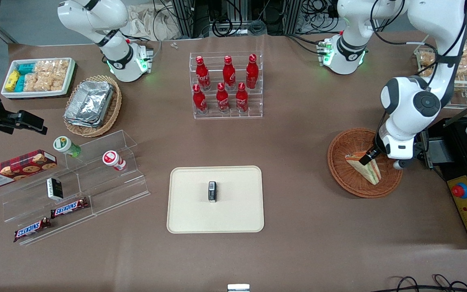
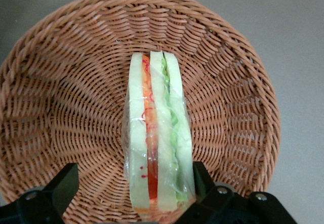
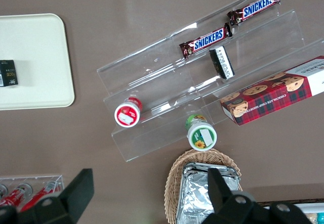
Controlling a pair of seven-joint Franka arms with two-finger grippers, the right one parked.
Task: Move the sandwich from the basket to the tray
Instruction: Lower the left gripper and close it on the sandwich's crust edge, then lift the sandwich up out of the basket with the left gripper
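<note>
The sandwich (image 2: 158, 138) stands on edge in the basket (image 1: 341, 156), and the hand (image 2: 136, 188) is down over it with its fingers (image 2: 63, 186) spread apart, one on each side of the wedge, neither clearly pressing it. On the surface toward the parked arm's end, two bars (image 1: 69, 208) read SNICKERS, while the red bottles (image 1: 223, 83) carry white script too small to read. The arm bends steeply down from its elbow over the basket, well apart from the tray (image 1: 185, 219).
</note>
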